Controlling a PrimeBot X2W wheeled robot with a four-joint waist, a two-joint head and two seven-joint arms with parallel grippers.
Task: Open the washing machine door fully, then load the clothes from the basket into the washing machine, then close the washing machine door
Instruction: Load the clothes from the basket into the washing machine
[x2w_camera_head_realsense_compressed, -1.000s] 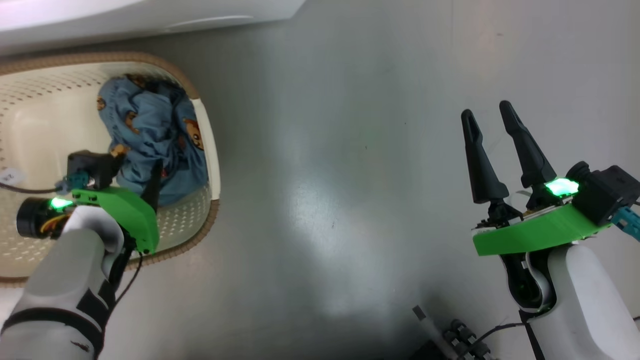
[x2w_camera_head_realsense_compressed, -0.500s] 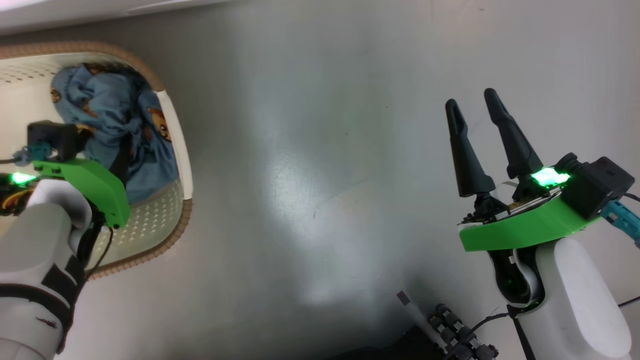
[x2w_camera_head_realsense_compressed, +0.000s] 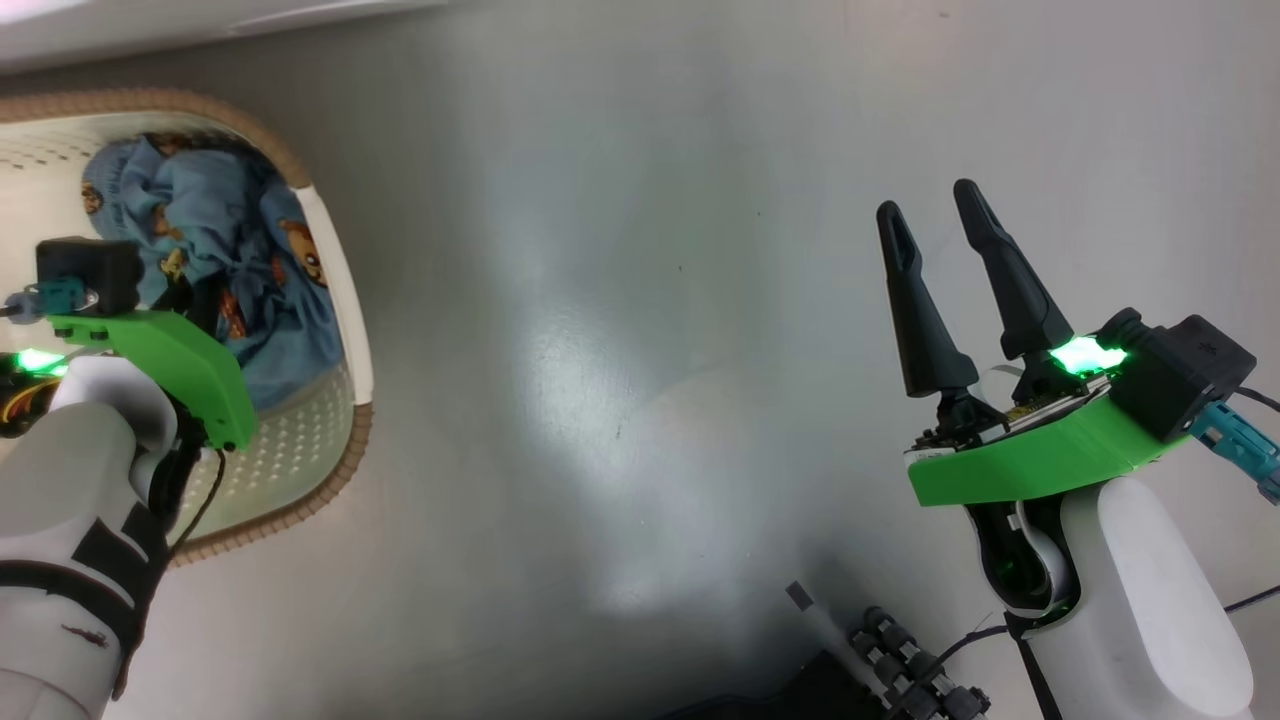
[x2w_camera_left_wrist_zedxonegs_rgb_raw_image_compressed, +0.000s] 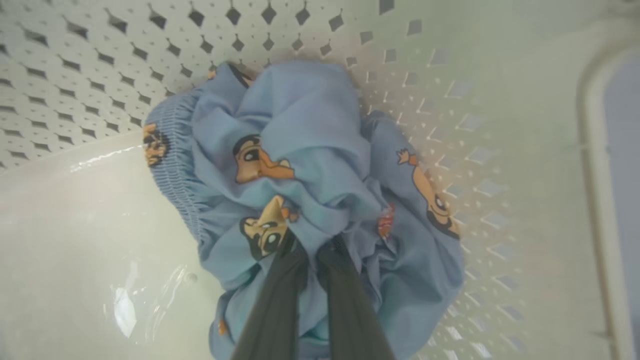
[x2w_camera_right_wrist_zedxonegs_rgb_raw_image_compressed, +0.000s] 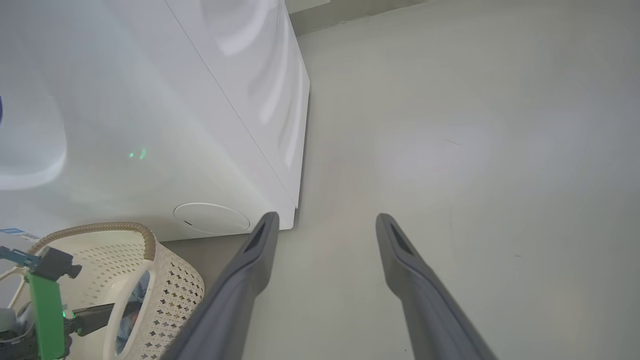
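Note:
The cream basket (x2w_camera_head_realsense_compressed: 352, 300) with its brown rim stands on the floor at the left. In it lies a bundle of the clothes (x2w_camera_head_realsense_compressed: 215, 235), light blue with orange bears. My left gripper (x2w_camera_left_wrist_zedxonegs_rgb_raw_image_compressed: 314, 245) reaches down into the basket, shut on a fold of the blue clothes (x2w_camera_left_wrist_zedxonegs_rgb_raw_image_compressed: 300, 130). My right gripper (x2w_camera_head_realsense_compressed: 928, 200) hangs open over bare floor at the right, nothing between its fingers. The white washing machine (x2w_camera_right_wrist_zedxonegs_rgb_raw_image_compressed: 150, 125) stands right behind the basket (x2w_camera_right_wrist_zedxonegs_rgb_raw_image_compressed: 170, 285). The washing machine door is out of view.
Grey floor (x2w_camera_head_realsense_compressed: 620, 300) stretches between the basket and my right arm. A bunch of black cables and connectors (x2w_camera_head_realsense_compressed: 900, 660) lies at the bottom of the head view. A round white cover (x2w_camera_right_wrist_zedxonegs_rgb_raw_image_compressed: 211, 218) sits low on the machine's front.
The left gripper has shut on the blue cloth, which is now bunched between its fingers. The head camera has shifted, so the basket sits further left. The right gripper stays open.

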